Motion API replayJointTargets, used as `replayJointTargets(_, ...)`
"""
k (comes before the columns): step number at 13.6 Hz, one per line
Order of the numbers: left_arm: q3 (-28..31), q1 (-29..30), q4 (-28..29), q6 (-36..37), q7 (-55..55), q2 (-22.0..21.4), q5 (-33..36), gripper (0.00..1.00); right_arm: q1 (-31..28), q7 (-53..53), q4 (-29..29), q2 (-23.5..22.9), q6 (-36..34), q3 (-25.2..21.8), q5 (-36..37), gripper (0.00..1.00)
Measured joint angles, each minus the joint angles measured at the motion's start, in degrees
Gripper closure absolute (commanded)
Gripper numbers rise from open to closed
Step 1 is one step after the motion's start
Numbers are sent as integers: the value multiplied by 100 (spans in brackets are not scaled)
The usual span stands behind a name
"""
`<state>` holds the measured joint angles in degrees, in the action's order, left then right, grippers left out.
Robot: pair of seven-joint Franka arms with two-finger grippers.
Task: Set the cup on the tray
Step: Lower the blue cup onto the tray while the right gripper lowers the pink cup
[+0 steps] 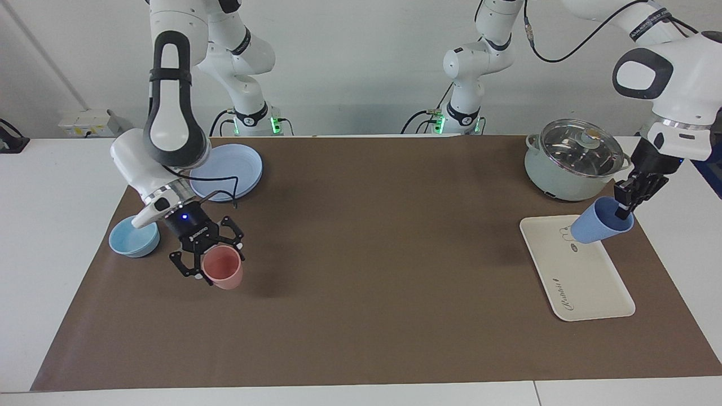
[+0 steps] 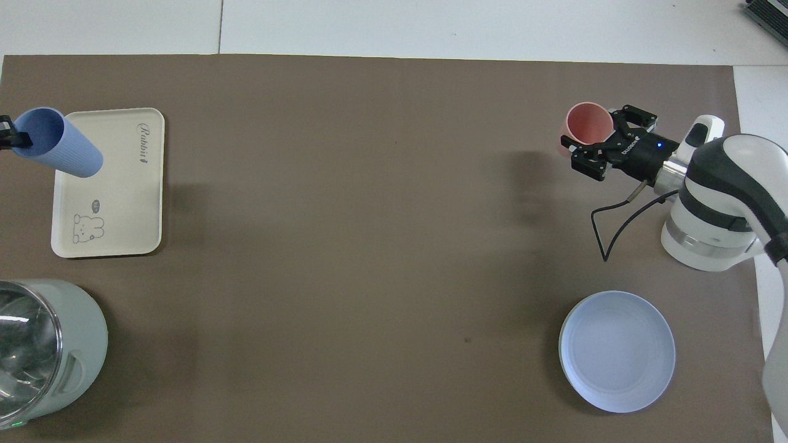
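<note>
The ribbed periwinkle-blue plastic tumbler (image 1: 599, 227) hung tilted over the flat cream rectangular rabbit-print tray (image 1: 586, 285), near its edge.

A white counter (image 1: 67, 254) carries a wide brown mat (image 1: 372, 316). A plain pale wall (image 1: 361, 67) rises at the robots' end, with a white socket box (image 1: 87, 123) at its foot.

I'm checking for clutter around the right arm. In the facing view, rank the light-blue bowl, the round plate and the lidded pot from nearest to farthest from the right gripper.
From the right gripper, shut on the pink cup:
1. Light-blue bowl, just beside it, at the right arm's end.
2. Round plate, same end, nearer the robots.
3. Lidded pot, at the left arm's end.
</note>
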<state>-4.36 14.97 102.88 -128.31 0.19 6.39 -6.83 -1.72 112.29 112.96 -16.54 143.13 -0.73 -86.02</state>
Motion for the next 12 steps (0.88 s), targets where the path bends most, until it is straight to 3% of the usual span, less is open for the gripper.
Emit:
replayJointTargets(4,-8,197,283,-733,146,470,-79,100,-567,1276,53,-402,-863,-2,-858,100)
replayJointTargets(8,-10,269,523,-1335,294,768,-112,100,-681,1717,60,-643,-1085,0,-1070,100)
replayJointTargets(9,-10,275,550,-1442,330,832,-115,100,-708,1805,67,-669,-1182,-1,-1118,83)
replayJointTargets(10,-9,282,558,-1496,361,877,-115,100,-734,1880,82,-694,-1259,0,-1180,23)
replayJointTargets(11,-8,305,562,-1505,397,900,-116,100,-754,1904,95,-713,-1285,-1,-1187,0)
replayJointTargets(12,-10,342,579,-1505,450,904,-116,100,-765,1906,103,-726,-1291,-1,-1187,0)
